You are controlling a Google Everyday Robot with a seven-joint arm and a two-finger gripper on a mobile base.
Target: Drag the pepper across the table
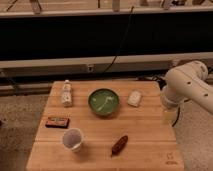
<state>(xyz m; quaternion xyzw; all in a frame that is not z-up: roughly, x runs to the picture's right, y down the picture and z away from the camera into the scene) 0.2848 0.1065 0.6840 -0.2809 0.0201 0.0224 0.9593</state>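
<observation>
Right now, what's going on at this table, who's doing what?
A white robot arm stands beside the table, and its hand hangs by the table's right edge, open and holding nothing. The pepper it is meant to drag lies untouched near the front edge, well apart from the hand. A green bowl sits mid-table, with a cup, a dark box, a bottle and a white packet around it.
</observation>
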